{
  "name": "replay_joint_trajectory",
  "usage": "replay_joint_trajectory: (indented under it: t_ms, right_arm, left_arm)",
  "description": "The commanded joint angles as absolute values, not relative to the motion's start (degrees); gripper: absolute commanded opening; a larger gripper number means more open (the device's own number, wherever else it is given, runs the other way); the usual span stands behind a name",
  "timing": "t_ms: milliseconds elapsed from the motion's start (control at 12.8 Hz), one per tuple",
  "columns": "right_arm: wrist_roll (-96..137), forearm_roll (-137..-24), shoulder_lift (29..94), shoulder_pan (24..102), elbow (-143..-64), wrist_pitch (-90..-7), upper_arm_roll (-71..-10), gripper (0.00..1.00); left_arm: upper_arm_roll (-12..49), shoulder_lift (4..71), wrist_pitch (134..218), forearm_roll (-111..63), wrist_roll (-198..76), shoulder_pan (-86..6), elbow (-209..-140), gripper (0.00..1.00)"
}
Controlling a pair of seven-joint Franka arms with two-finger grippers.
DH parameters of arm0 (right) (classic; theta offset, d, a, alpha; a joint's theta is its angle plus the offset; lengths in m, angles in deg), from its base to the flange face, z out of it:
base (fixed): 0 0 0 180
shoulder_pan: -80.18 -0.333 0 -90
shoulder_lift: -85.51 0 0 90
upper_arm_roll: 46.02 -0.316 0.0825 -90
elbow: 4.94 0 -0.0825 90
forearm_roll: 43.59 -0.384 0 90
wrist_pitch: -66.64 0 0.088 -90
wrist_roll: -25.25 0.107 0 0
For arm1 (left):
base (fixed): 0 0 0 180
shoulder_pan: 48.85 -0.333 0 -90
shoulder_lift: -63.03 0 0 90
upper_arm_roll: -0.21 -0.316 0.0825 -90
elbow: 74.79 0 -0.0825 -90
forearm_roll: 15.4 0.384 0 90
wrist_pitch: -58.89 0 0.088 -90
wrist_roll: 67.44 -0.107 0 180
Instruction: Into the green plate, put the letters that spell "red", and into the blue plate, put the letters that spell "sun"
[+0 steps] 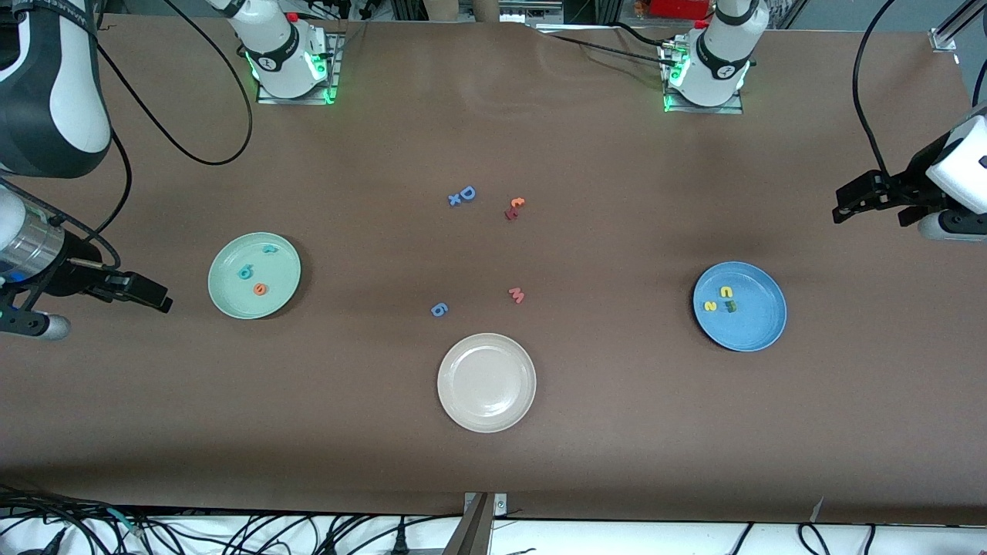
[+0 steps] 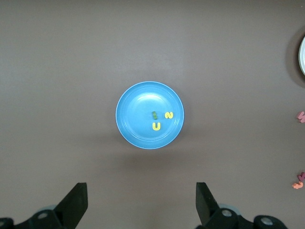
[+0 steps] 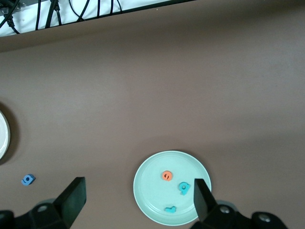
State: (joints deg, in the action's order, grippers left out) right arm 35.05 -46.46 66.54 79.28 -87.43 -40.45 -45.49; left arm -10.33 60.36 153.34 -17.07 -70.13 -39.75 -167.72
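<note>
the green plate (image 1: 254, 275), at the left middle of the front view, holds a teal r, a teal d and an orange e (image 1: 261, 289), so "red" looks sorted. the blue plate (image 1: 739, 306), at the right middle, holds a dark green s, a yellow u (image 1: 725, 292) and a yellow n, so "sun" too. both arms seem parked clear: the right gripper (image 1: 146, 293) at the left edge and the left gripper (image 1: 852, 202) at the upper right, fingers spread wide, holding nothing. no brand or label is legible.

Brown table (image 1: 617, 432): plates, loose letters
</note>
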Motion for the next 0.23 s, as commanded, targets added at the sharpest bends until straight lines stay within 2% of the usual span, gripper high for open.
replay_joint_trajectory:
  t_ms: [0, 156]
  right_arm:
    - [34.74, -47.36, 67.41, 79.56, -88.09, -39.98, -45.67, 1.00]
    - [34.74, -47.28, 67.41, 79.56, -88.18, -39.45, -45.67, 1.00]
  left_arm:
    - [-10.24, 59.60, 151.97, -15.84, -69.64, -39.79, -165.84, 1.00]
    - [-10.24, 59.60, 151.97, -15.84, -69.64, -39.79, -165.84, 1.00]
